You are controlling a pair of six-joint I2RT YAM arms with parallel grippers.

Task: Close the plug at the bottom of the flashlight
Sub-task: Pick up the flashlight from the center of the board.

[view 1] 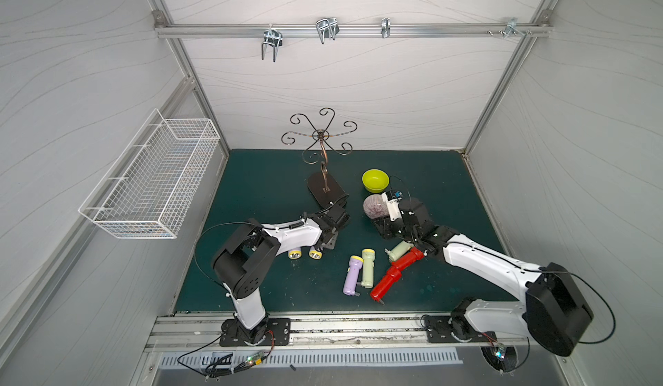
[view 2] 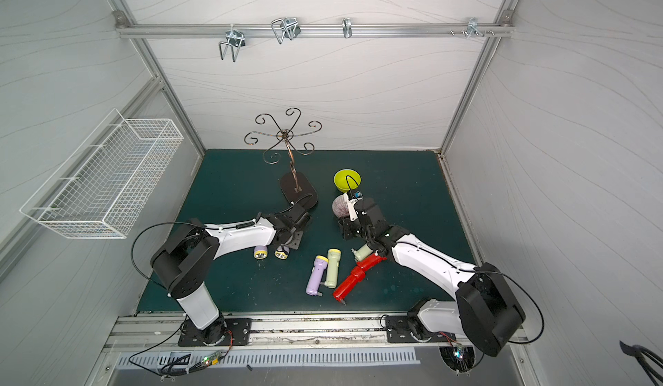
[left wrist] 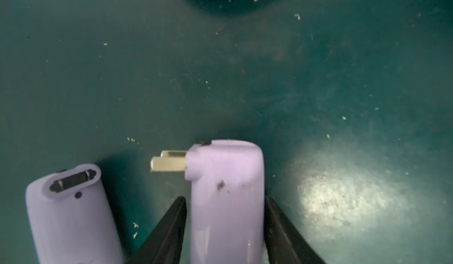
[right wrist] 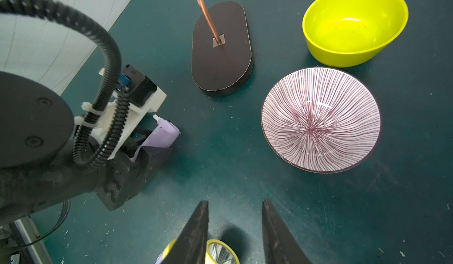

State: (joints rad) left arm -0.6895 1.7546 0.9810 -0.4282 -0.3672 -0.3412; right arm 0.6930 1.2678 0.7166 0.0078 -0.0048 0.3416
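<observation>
Clamping lilac flashlight [left wrist: 226, 169], left pincer [left wrist: 225, 199]; plug prongs [left wrist: 168, 164] out sideways; right pincer [right wrist: 234, 202] apart.

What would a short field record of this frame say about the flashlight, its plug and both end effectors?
Left end effector: fingers close around the purple flashlight, apparently gripping it
Plug: prongs folded out sideways, not yet closed
Neighbour flashlight: purple, beside it, prongs tucked in its slot
Right end effector: open, holding nothing, over the green mat
</observation>
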